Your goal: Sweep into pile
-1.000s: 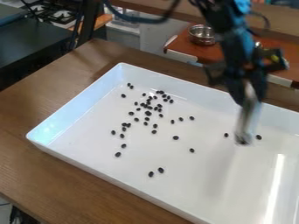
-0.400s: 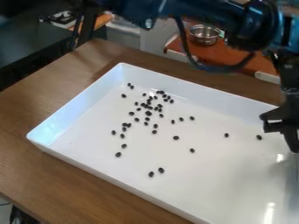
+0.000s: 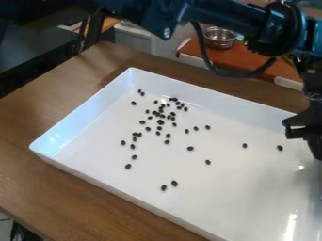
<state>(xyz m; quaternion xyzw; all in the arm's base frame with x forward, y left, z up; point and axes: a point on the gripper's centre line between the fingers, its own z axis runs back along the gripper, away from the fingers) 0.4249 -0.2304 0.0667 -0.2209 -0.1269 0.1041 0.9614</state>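
Gripper (image 3: 307, 134) at the right edge of the view, hanging over the right part of the tray and partly cut off by the frame; whether it is spread, pressed together or pinching something cannot be told. The right end and near corner of the white tray (image 3: 207, 202) are also cut off, and the gripper hides part of its far rim.

The tray lies on a brown wooden table (image 3: 37, 188) and contains many small dark beans (image 3: 161, 122). These are densest left of the middle, toward the far wall, some touching; looser ones trail nearer and to the left. A pair lies side by side at the near side, and two more lie well apart toward the right, nearer the gripper.

Beyond the table, a metal bowl (image 3: 220, 42) stands on a reddish-brown surface (image 3: 188, 47). The blue and black arm (image 3: 232, 16) spans the far background, obscuring part of it; a cable (image 3: 236, 74) loops beneath.
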